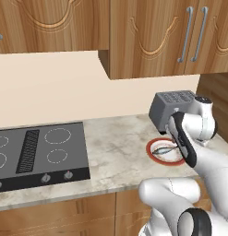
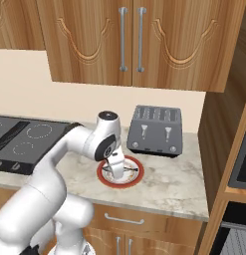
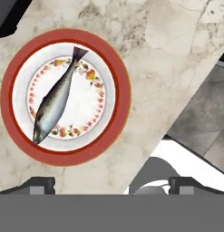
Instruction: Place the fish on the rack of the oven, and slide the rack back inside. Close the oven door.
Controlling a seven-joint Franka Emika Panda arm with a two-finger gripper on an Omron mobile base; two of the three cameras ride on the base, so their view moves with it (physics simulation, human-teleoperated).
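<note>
Overhead, fish (image 3: pixel 54 106) lies whole on plate (image 3: pixel 120 97), pincer (image 3: pixel 111 183) spread apart, toaster (image 2: pixel 154 129) behind from right base.

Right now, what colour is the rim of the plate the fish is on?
Red, around a white centre with a small floral ring; the hand view shows the plate under the fish best.

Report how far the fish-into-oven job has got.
Done: nothing yet. The fish lies untouched on the red-rimmed plate on the counter in front of the toaster.
In hand: the gripper hangs open above the plate, its fingertips wide apart, not touching the fish.
Left: grasp the fish, carry it to the oven rack, slide the rack in, shut the door.
</note>
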